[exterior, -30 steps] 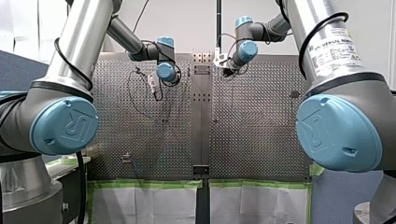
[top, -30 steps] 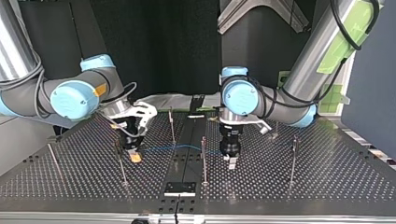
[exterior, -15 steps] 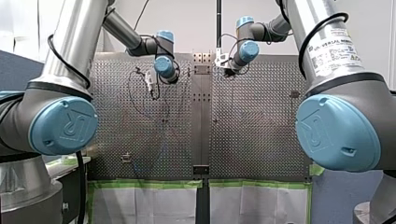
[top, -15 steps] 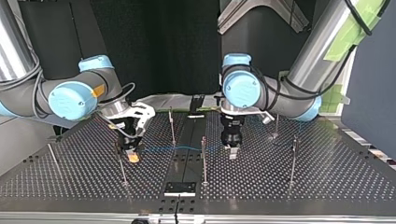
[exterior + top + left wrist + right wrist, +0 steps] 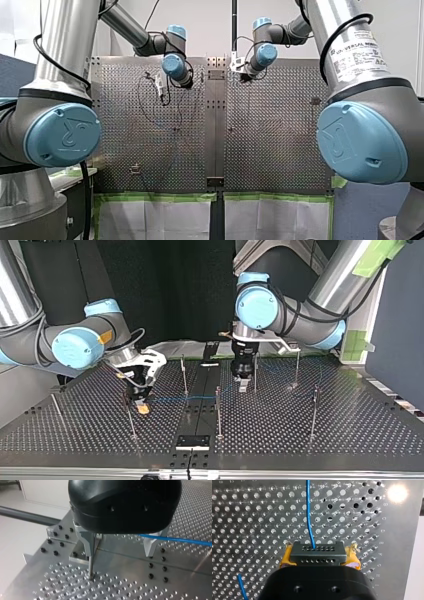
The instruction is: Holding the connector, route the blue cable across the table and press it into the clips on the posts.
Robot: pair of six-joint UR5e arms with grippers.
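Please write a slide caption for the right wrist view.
Right gripper, jaws clamping the black connector; blue cable runs ahead over perforated table.

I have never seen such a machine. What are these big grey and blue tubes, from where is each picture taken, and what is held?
These are two robot arms at a metal table full of holes. One picture looks from behind the arms, one faces them across the table, and two come from cameras on the wrists. Thin upright posts stand on the table. My right gripper, with yellow pads, is shut on a small black connector. A blue cable leaves that connector and runs across the table to my left gripper, whose metal fingers stand apart; the cable passes one of them.
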